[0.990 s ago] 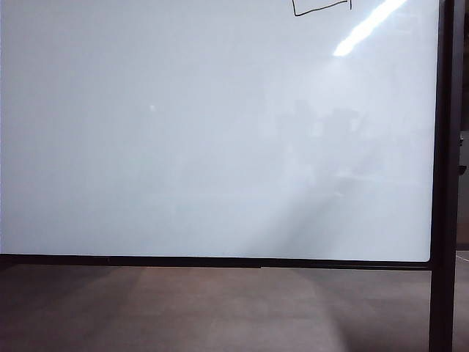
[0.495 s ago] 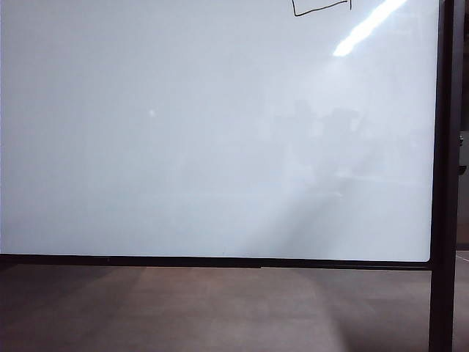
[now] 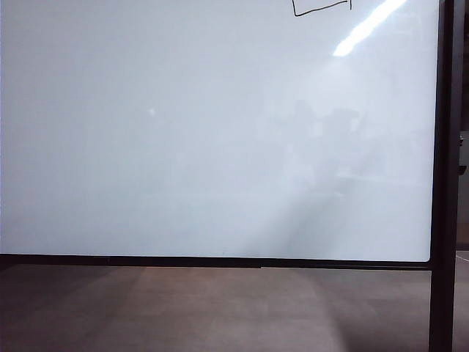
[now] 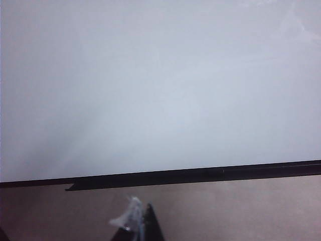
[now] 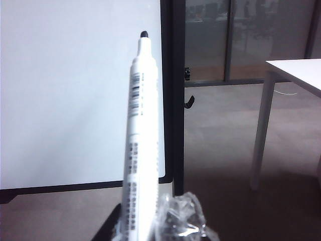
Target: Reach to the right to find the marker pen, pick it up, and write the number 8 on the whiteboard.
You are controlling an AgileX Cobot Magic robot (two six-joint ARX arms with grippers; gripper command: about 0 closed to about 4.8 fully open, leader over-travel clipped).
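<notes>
- Your right pincer [image 5: 150, 228] gripped the white marker pen [image 5: 139, 150], uncapped black tip pointing up, in front of the whiteboard [image 5: 75, 100] and beside its dark upright post [image 5: 173, 100].
- Your left pincer [image 4: 138, 226] showed only its tips, low before the whiteboard's black lower frame [image 4: 200, 174]; you could not tell how wide it stood.
- The boxy black number 8 [image 3: 321, 9] sat at the board's upper right, cut off by the exterior view's edge.
- A white tabletop [image 5: 296, 73] stood beyond the post.
</notes>
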